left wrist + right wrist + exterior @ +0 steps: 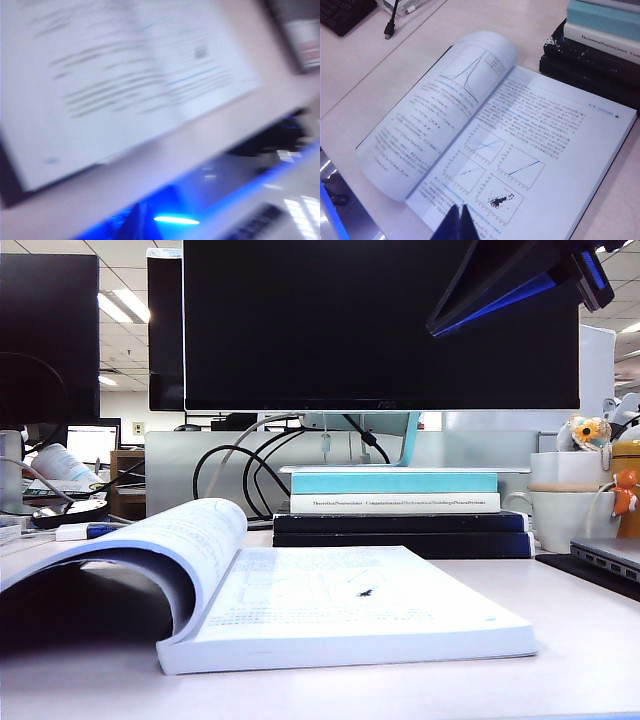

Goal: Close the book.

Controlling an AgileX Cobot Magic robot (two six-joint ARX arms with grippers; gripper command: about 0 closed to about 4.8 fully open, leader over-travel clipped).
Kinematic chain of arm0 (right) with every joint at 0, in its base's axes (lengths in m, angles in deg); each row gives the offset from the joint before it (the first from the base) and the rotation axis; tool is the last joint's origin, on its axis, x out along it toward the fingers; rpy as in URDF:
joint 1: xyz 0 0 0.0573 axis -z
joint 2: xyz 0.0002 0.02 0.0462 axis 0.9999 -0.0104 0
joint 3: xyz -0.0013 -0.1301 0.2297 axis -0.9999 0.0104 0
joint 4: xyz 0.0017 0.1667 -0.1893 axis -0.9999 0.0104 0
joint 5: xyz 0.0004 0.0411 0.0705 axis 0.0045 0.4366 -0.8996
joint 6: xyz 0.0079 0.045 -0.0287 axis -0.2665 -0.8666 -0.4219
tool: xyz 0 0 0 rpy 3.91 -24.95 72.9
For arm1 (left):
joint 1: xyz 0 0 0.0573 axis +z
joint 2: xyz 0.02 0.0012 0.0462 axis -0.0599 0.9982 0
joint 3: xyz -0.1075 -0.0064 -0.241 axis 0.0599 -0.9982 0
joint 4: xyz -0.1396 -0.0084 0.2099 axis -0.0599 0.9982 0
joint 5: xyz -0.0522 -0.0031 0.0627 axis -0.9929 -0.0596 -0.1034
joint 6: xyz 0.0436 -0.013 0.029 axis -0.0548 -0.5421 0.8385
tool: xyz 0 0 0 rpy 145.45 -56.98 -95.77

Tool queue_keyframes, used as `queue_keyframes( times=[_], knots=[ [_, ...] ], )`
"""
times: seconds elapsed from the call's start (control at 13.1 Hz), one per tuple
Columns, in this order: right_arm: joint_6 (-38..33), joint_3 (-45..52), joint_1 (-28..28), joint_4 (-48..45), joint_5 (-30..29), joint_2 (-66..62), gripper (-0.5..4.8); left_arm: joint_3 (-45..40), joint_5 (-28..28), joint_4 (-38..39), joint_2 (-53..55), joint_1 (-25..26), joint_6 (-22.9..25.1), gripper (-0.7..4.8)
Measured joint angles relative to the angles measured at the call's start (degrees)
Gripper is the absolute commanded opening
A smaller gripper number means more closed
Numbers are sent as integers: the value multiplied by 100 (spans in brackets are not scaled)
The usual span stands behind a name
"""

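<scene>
Book (pixel 340 605) is lying open on the white desk (pixel 590 640), spine toward me, left pages arching up in a hump, right half lying flat. Dark cover edge is showing under the pages in the right wrist view (pixel 600 192). Printed text and small plots are facing up.

My left gripper (pixel 137 225) is hovering off the desk's near edge; its view is badly smeared, but I'm seeing the finger tips together with nothing between them, so I'm reading it as fully closed and holding nothing. Blue glow is sitting right beside it.

My right gripper (pixel 457 225) is hanging over the near edge of the right-hand page, tips pressed together, gripping nothing. It is not touching the paper.

Stack of books (pixel 400 510) is sitting just behind the open one, teal and white on top of two dark ones. Monitor (pixel 380 325) is standing behind the stack, cables (pixel 245 465) trailing under it. White mugs (pixel 565 500) are sitting to the right of the stack, laptop corner (pixel 605 560) in front of them. Keyboard (pixel 342 15) and a loose cable plug (pixel 389 34) are lying well apart from the book.
</scene>
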Motion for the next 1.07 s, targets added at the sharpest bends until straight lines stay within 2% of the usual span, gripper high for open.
queue_keyframes(
  times=[0.08,0.23,0.31,0.38,0.46,0.61,0.84,0.99,1.07],
  knots=[
    [2,0,0,0,0,0,-2,-13,450,-52,179,-238,-57,4],
    [9,-2,-4,-4,0,-11,-2,-11,629,-507,717,-778,-330,4],
    [11,-2,-4,-2,4,-35,-2,-11,839,-894,1097,-1233,-398,4],
    [24,-2,-4,-2,0,-35,-2,-11,999,-1043,1320,-1414,-439,28],
    [179,-2,-7,166,-131,-42,-2,-11,1565,-1375,2214,-1878,-682,28],
    [304,0,-7,319,-129,-57,-3,-24,1923,-1447,2389,-2284,-944,27],
    [337,0,-7,299,-127,-61,-2,-557,2319,-1716,2393,-2323,-1335,28],
    [343,0,-7,229,-129,-70,-2,-673,2940,-2199,2404,-2321,-1397,28],
    [343,0,-9,142,-129,-70,-2,-776,3316,-2745,2577,-2068,-1346,29]
  ],
)
